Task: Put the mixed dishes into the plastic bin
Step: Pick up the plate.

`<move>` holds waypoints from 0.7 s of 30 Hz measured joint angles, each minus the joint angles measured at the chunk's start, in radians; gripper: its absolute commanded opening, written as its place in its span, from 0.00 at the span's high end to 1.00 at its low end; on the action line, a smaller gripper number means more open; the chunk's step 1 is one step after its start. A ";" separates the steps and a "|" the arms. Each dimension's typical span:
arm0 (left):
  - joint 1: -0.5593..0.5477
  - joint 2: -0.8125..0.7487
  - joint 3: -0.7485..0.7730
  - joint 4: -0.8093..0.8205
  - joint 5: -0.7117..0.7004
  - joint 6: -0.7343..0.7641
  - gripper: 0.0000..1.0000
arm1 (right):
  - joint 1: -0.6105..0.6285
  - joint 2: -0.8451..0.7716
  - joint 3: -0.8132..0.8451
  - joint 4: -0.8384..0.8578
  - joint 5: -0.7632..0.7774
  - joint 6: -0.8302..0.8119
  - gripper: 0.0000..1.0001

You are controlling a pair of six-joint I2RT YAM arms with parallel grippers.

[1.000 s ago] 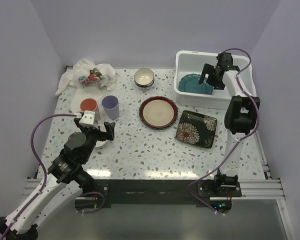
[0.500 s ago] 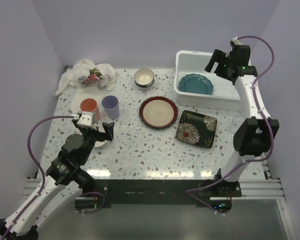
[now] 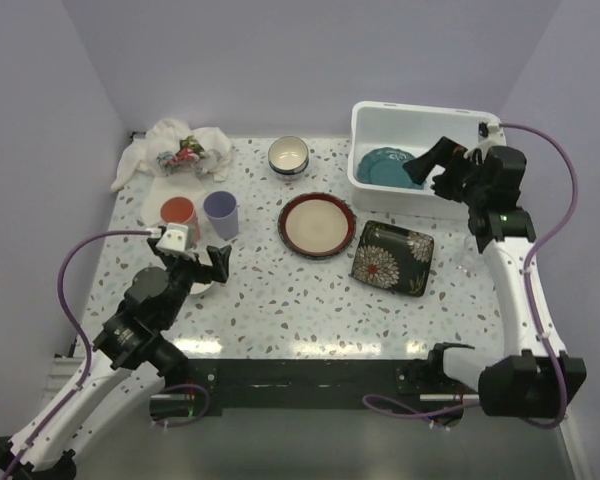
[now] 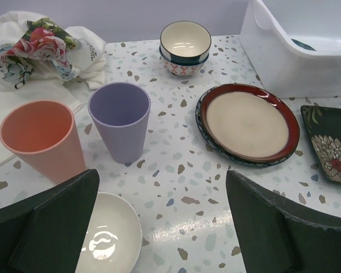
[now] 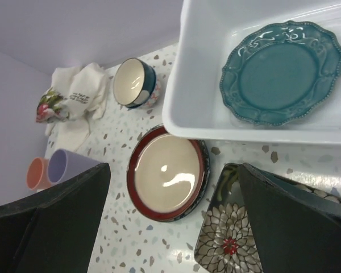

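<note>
teal plate (image 5: 284, 71) in the bin (image 5: 202, 62) (red-rimmed plate (image 5: 167, 176) outside)

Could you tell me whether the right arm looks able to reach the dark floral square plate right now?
Probably yes: the right gripper is open and empty above the plastic bin's near wall, and the dark floral square plate lies uncovered just nearer, with nothing between them.

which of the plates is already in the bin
The teal scalloped plate, lying flat on the floor of the white plastic bin. The red-rimmed cream plate and the dark floral square plate both sit on the table outside it.
</note>
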 measured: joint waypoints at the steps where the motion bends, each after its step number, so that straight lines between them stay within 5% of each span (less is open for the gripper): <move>1: 0.000 0.011 0.000 -0.001 0.003 0.000 0.01 | 0.000 -0.050 -0.044 0.023 -0.018 0.008 0.01; 9: 0.000 0.179 0.021 -0.021 0.020 -0.045 0.01 | 0.000 -0.329 -0.345 0.161 -0.116 0.063 0.01; 21: -0.003 0.708 0.294 -0.008 0.097 -0.380 0.02 | 0.000 -0.430 -0.594 0.275 -0.190 0.091 0.02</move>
